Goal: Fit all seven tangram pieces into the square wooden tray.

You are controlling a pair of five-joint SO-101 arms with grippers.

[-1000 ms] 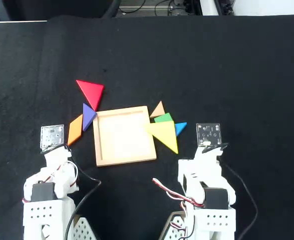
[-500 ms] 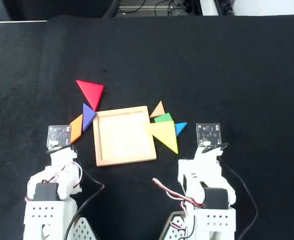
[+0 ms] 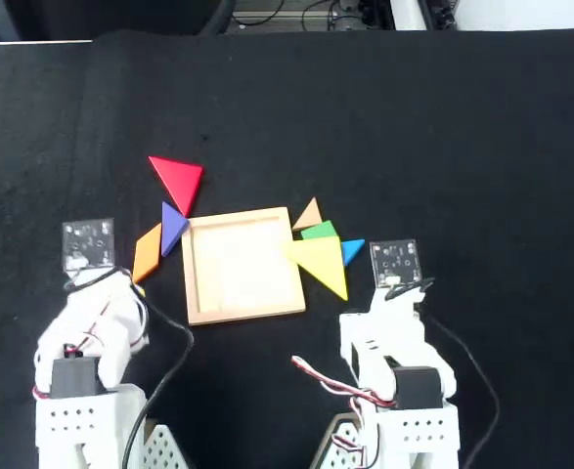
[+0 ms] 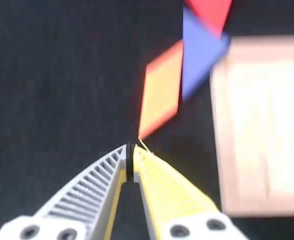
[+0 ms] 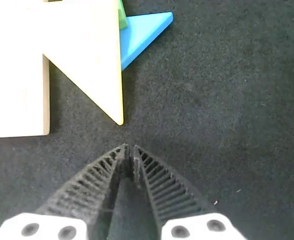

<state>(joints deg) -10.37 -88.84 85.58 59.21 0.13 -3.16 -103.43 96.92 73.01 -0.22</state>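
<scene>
Overhead, item by item: one square wooden tray [image 3: 242, 269], flat on the black tabletop [image 3: 414, 127], its recess bare. By its far left corner lay a red triangle [image 3: 179, 179], a purple triangle [image 3: 172, 228] touching that corner, and an orange parallelogram [image 3: 147, 252] just beside the left rim. Along the right rim lay a tan triangle [image 3: 309, 213], a green piece [image 3: 318, 232], a large yellow triangle [image 3: 321, 262] with one corner against the rim, and a blue triangle [image 3: 352, 250] on its outer side. Seven pieces were counted, and none was seated. The left arm [image 3: 91, 332] stood near the orange parallelogram and the right arm [image 3: 394, 337] near the blue triangle.

Left wrist view: left gripper [image 4: 131, 150], fingers clenched on nothing, tips just short of the nearest corner of the orange parallelogram [image 4: 160, 95]. Beyond it were the purple triangle [image 4: 199, 55] and the red triangle [image 4: 209, 12], with the tray [image 4: 257, 125] alongside.

Right wrist view: right gripper [image 5: 128, 150], fingers clenched and empty, over bare tabletop near the sharp corner of the yellow triangle [image 5: 91, 55]. The blue triangle [image 5: 141, 32] lay against that piece, a sliver of the green piece [image 5: 120, 12] showed, and the tray [image 5: 16, 75] sat to one side.

Progress, as judged: nothing had been placed and all seven fittings were left. Either gripper would have needed to release its fingers before a first pick-up.
</scene>
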